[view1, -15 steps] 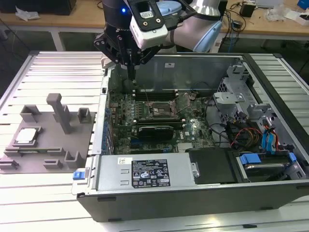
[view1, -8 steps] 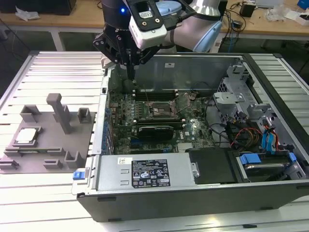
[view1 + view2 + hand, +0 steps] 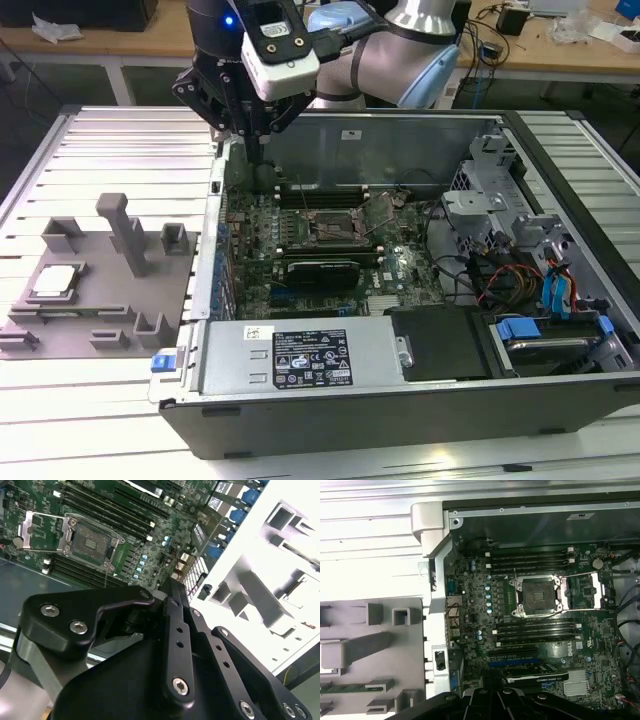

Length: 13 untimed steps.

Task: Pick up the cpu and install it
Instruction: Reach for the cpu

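A slotted aluminium desk point(image 3: 110, 150) lies brightly lit; behind it, a wooden desk point(image 3: 560, 58) carries cables point(image 3: 490, 30) and clutter.

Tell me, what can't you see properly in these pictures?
- The cpu's underside: exterior view, it lies flat on the grey holder plate.
- The socket's tiny contacts: too small in both wrist views.
- Part of the motherboard: first wrist view, the gripper's dark body covers it.
- The holder plate's details: second wrist view, glare washes them out.
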Available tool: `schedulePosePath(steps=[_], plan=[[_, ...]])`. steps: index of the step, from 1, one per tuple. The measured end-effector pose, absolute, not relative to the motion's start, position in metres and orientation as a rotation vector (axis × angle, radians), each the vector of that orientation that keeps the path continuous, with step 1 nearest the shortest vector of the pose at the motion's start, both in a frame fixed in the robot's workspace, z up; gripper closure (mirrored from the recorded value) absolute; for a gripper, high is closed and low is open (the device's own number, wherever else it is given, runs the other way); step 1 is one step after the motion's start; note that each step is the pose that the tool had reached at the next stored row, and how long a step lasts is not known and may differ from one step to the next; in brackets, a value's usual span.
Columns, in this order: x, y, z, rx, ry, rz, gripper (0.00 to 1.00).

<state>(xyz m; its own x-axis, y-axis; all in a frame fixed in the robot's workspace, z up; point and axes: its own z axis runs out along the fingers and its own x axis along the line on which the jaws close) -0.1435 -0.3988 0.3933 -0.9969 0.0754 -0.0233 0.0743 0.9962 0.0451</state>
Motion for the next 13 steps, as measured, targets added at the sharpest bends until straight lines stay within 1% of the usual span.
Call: schedulePosePath(steps=[13], plan=[[-0.173,-0.399,0.393,0.117,3.114,0.069,0.89]])
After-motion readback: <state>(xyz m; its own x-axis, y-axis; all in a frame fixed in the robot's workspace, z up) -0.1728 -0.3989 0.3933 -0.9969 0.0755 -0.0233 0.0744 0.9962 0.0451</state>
